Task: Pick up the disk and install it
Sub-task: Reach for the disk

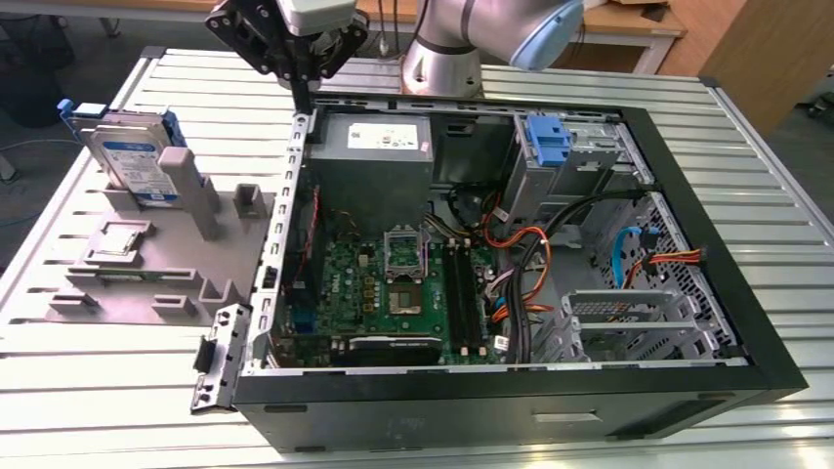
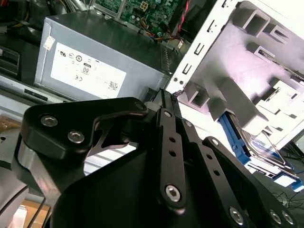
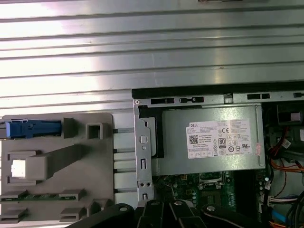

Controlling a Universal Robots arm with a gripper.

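Note:
The disk (image 1: 135,161), a silver drive with a white-and-blue label in a blue bracket, stands on edge in a slot at the far end of the grey fixture (image 1: 170,278), on the exterior view's left. Both wrist views show it too: its blue bracket edge (image 3: 31,128) in the first, and the disk (image 2: 260,142) behind the fixture's grey posts in the second. My gripper (image 1: 303,101) hangs above the case's rear corner, to the exterior view's right of the disk and well apart from it. Its black fingers (image 2: 167,102) are shut together with nothing between them.
The open computer case (image 1: 729,293) lies on the slatted metal table (image 1: 117,362), with the grey power supply (image 1: 371,147), motherboard (image 1: 391,293), loose cables and a blue bracket (image 1: 548,142) at the drive bay. A small square silver chip (image 1: 120,239) rests on the fixture.

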